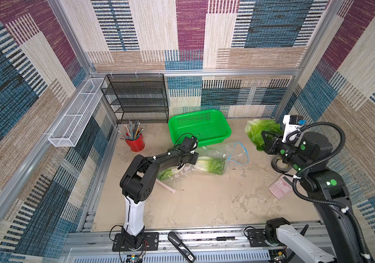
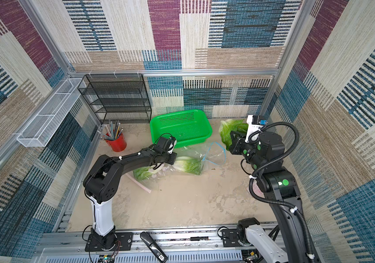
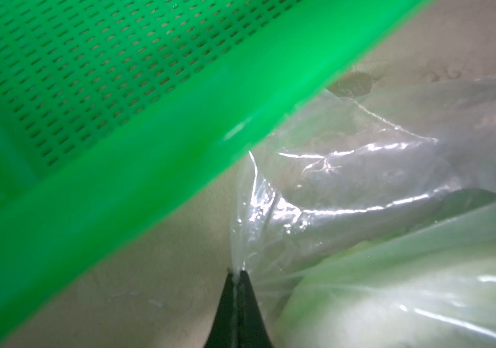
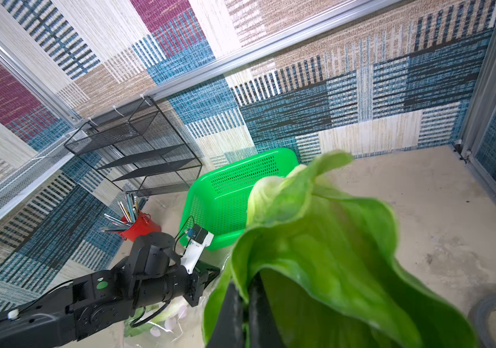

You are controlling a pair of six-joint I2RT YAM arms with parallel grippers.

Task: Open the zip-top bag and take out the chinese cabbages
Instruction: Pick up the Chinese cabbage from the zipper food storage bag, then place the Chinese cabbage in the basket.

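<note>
The clear zip-top bag (image 1: 236, 154) with a blue zip edge lies mid-table in front of the basket, its mouth gaping toward the right. Two chinese cabbages lie inside it, one (image 1: 211, 165) in the middle and one (image 1: 167, 174) partly under my left arm. My left gripper (image 3: 238, 272) is shut on a pinch of the bag's film (image 3: 361, 168), next to a bagged cabbage (image 3: 406, 286). A third cabbage (image 1: 259, 132) is outside the bag at the far right. My right gripper (image 4: 245, 289) is shut on one of its green leaves (image 4: 331, 241).
A green plastic basket (image 1: 200, 127) stands just behind the bag. At the back left are a red cup of pencils (image 1: 135, 141), a black mesh shelf (image 1: 138, 98) and a white wire tray (image 1: 77, 113). A tape roll (image 1: 280, 165) and a pink pad (image 1: 280, 187) lie under my right arm.
</note>
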